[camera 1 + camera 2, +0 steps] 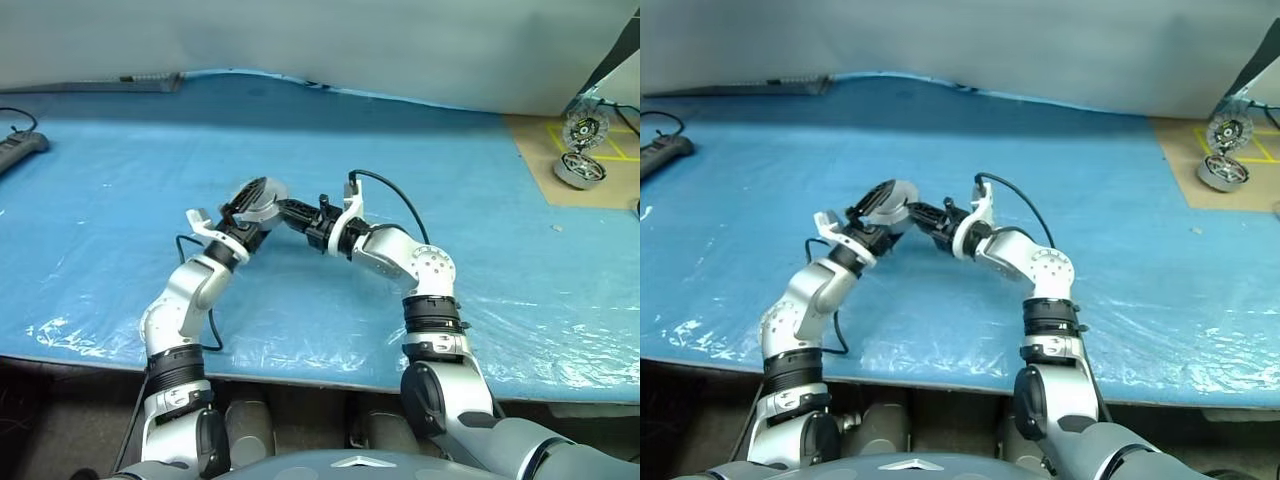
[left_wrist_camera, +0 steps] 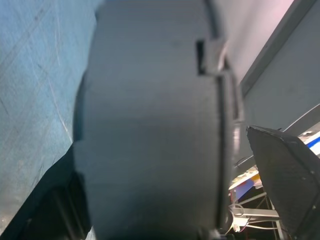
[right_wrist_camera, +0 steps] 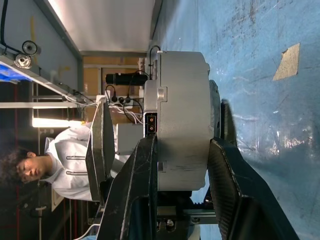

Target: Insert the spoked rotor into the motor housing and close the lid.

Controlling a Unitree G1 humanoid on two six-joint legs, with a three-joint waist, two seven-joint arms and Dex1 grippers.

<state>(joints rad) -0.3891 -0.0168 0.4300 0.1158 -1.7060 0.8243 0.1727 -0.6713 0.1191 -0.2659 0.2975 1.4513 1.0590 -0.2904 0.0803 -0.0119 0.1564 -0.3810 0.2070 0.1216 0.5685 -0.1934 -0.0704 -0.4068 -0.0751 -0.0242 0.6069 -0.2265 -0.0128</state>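
Observation:
The motor housing (image 1: 258, 198) hangs above the middle of the blue table, held up between both arms. Its lid (image 2: 229, 130) lies flat against the housing rim, with just a thin seam between them. My right gripper (image 3: 182, 145) is shut on the housing, one black finger on the lid face and the other on the back face. My left gripper (image 1: 248, 207) is open, its fingers (image 2: 287, 175) straddling the housing with a gap on the lid side. The spoked rotor is hidden.
A second similar unit (image 1: 580, 170) stands on a brown board at the far right, its lid (image 1: 585, 128) raised. A black power strip (image 1: 20, 148) lies at the far left. A person in white (image 3: 65, 155) is beyond the table. The table's front edge (image 1: 300, 375) runs below my arms.

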